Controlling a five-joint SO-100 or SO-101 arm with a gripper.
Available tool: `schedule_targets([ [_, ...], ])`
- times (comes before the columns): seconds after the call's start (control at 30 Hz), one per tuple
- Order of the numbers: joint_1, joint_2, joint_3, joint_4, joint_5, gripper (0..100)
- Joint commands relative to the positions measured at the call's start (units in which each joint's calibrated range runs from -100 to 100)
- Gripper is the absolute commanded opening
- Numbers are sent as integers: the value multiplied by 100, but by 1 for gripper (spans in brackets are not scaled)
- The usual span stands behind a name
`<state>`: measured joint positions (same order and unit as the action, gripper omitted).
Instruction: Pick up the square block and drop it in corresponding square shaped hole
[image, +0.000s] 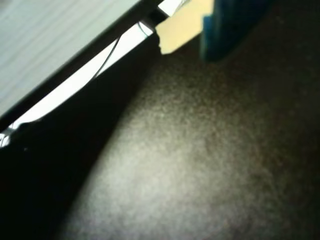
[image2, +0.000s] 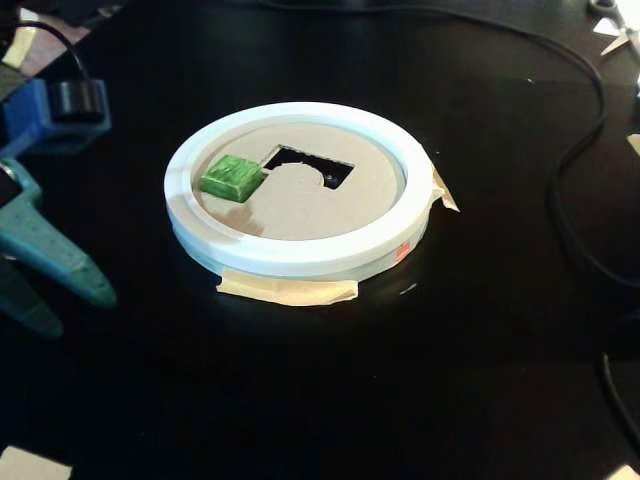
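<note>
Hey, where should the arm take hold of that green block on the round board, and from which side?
Grip the green block across two opposite side faces, coming straight down. It lies flat on the tan board close to the white rim, so a sideways approach looks blocked. The end effector waits at the fixed view's left.

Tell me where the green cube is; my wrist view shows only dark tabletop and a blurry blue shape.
Observer: In the fixed view, the green cube is on the left of the tan round board, inside its white rim and next to the larger cutout.
Operator: Is the end effector holding anything?
Observer: No. The end effector is at the left edge of the fixed view, open and empty, clear of the board.
Operator: Has the cube dropped into the square hole?
Observer: I cannot tell. Its top stands above the board's surface, and no uncovered small square hole shows.
</note>
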<state>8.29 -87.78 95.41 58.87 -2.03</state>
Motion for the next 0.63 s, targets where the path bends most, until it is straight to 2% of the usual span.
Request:
schedule_targets([
  [0.0, -30, -93, 12, -72, 20, 79],
  [0.6, 132, -93, 22, -72, 20, 79],
])
